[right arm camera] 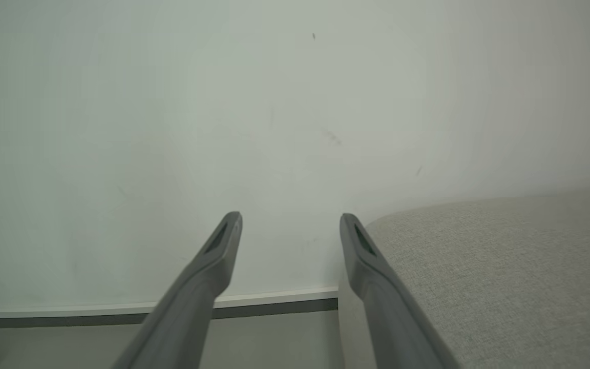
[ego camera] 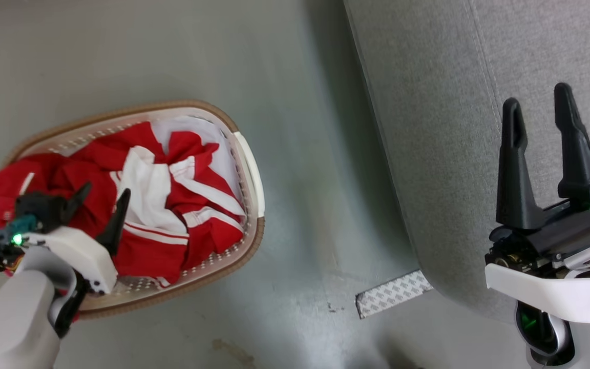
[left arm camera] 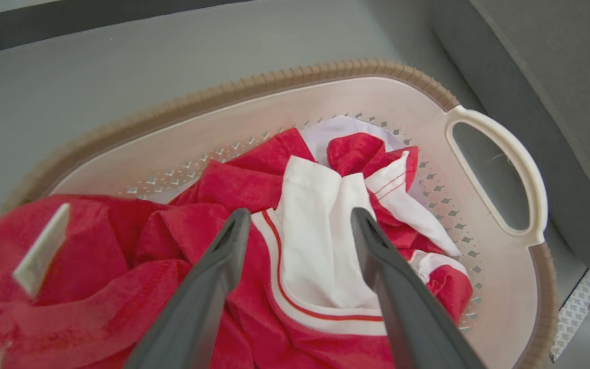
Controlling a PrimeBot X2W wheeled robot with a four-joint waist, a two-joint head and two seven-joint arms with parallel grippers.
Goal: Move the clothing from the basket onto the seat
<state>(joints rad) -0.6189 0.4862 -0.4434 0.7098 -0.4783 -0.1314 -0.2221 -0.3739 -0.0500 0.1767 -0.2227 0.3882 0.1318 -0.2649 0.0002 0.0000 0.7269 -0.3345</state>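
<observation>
Red and white clothing lies heaped in the oval cream basket on the floor at the left, spilling over its near-left rim. My left gripper hangs open just above the pile, its fingers straddling a white panel with red stripe trim. In the left wrist view the clothing fills the basket, and my left gripper holds nothing. The grey seat stands at the right. My right gripper is open over the seat, empty, also seen as right gripper beside the seat's edge.
A grey floor separates the basket from the seat. A white patterned strip lies on the floor by the seat's near corner. In the right wrist view a pale wall with a skirting board stands ahead.
</observation>
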